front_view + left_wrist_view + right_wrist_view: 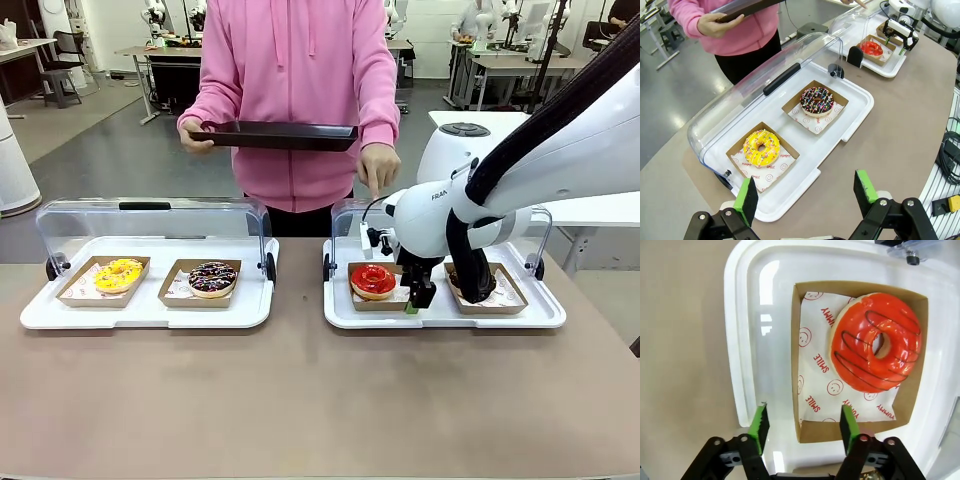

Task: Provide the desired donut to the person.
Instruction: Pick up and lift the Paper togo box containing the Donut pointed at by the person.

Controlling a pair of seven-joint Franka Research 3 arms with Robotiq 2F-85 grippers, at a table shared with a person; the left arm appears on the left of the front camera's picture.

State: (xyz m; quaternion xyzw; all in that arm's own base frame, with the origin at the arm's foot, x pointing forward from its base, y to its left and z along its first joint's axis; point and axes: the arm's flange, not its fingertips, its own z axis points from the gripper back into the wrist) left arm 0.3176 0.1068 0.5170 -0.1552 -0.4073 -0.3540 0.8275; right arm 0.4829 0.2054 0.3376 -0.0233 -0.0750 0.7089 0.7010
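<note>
The person [300, 100] in a pink hoodie stands across the table, holding a black tray [275, 135] in one hand. The other hand [378, 168] points a finger down at the red-glazed donut [373, 280] [875, 342]. That donut lies in a cardboard box [796, 340] on the right white tray [440, 318]. My right gripper [418, 298] [804, 424] is low at the box's near corner, jaws apart: one finger outside the box wall, the other inside, touching neither wall nor donut. My left gripper [806, 194] hangs open above the table beside the left tray.
The left white tray [150, 312] holds a yellow donut [118, 274] and a chocolate sprinkled donut [212, 278] in boxes. Both trays' clear lids [150, 215] stand raised at the back. Another box [500, 295] on the right tray is partly hidden by my right arm.
</note>
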